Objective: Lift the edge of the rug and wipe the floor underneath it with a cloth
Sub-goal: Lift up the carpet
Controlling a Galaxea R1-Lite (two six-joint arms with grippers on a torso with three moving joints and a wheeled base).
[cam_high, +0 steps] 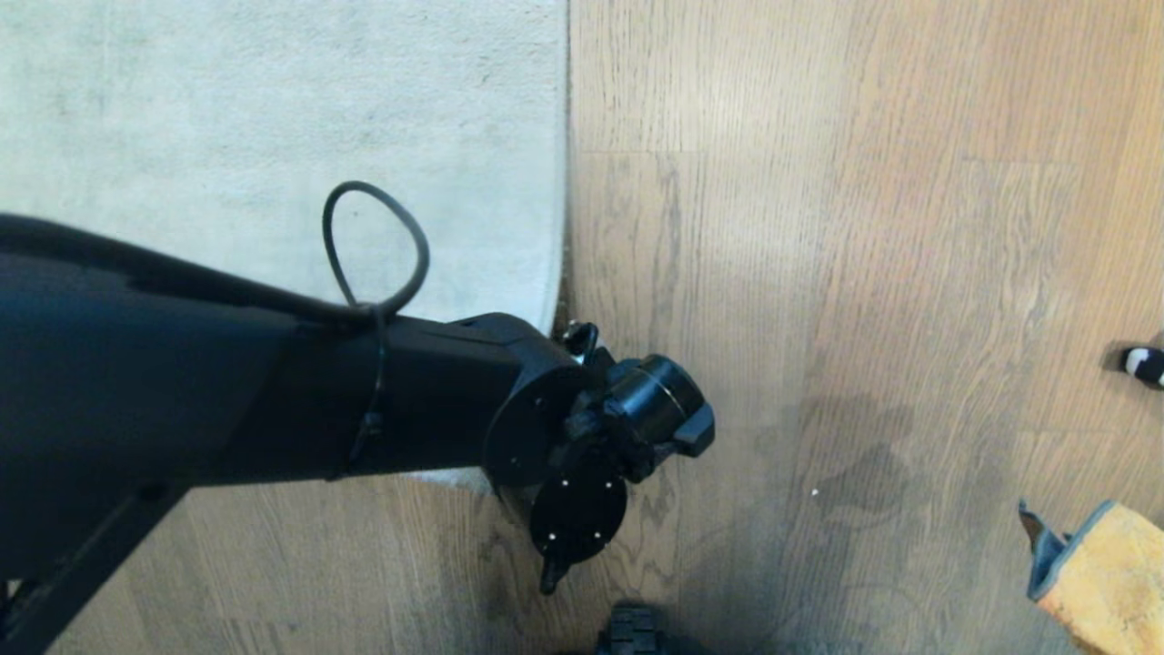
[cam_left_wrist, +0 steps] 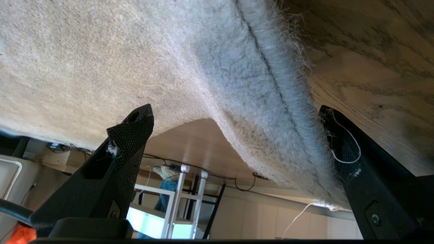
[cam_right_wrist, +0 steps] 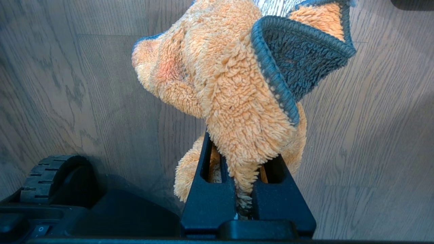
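The rug (cam_high: 273, 118) fills the upper left of the head view, pale grey-beige and lying mostly flat, and everything else is best placed against it. The left arm (cam_high: 227, 391) reaches in across the rug's lower part, its wrist ending just past the rug's lower right corner, over the floor (cam_high: 864, 227). In the left wrist view the left gripper (cam_left_wrist: 234, 135) stands with its fingers spread wide apart, one fingertip (cam_left_wrist: 132, 130) over the pile and the other on the floor side, so the rug edge (cam_left_wrist: 288, 101) with its fuzzy bound hem runs between them; nothing is gripped, and the edge stands raised off the planks. To the right of the rug the brown wood-grain floor stretches bare, with a darker patch (cam_high: 855, 455) on the boards. Well away from the rug, at the lower right corner of the head view, hangs the cloth (cam_high: 1105, 573), orange-tan terry with blue-grey trim. The right wrist view shows the right gripper (cam_right_wrist: 244, 189) with its fingers pressed together on a fold of that cloth, which bunches above the floor.
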